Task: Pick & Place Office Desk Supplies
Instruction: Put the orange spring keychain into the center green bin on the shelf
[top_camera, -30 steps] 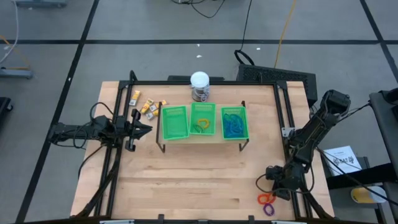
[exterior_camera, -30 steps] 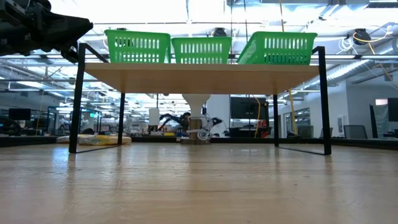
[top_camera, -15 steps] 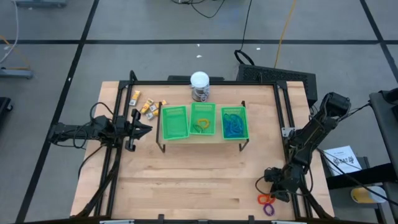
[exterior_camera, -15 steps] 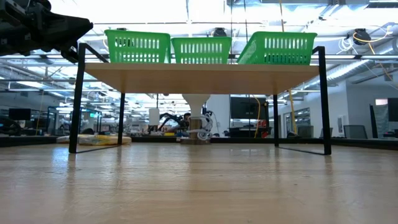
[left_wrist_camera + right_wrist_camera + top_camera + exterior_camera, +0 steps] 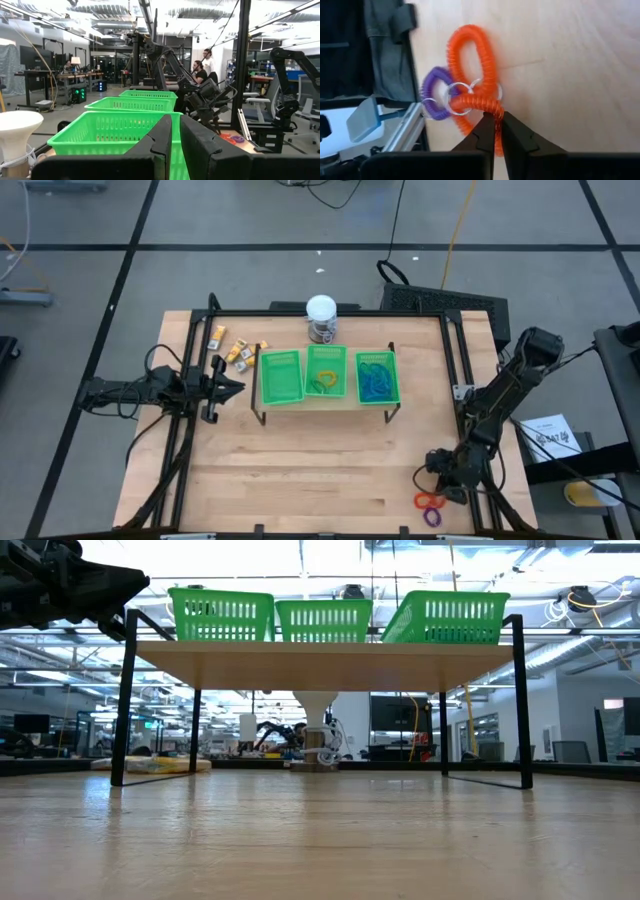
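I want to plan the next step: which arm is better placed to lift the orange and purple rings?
The right one. Its claw is shut on the orange ring, tangled with the purple ring, at the table's near right corner. The left claw, slightly open, waits beside the green tray.

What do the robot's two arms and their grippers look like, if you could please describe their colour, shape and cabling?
Both arms are dark, nearly black, built of jointed segments. Loose black cables loop beside the left arm and curl near the right arm. The left gripper and right gripper each end in two flat, matte dark fingers tapering to blunt tips. No markings show.
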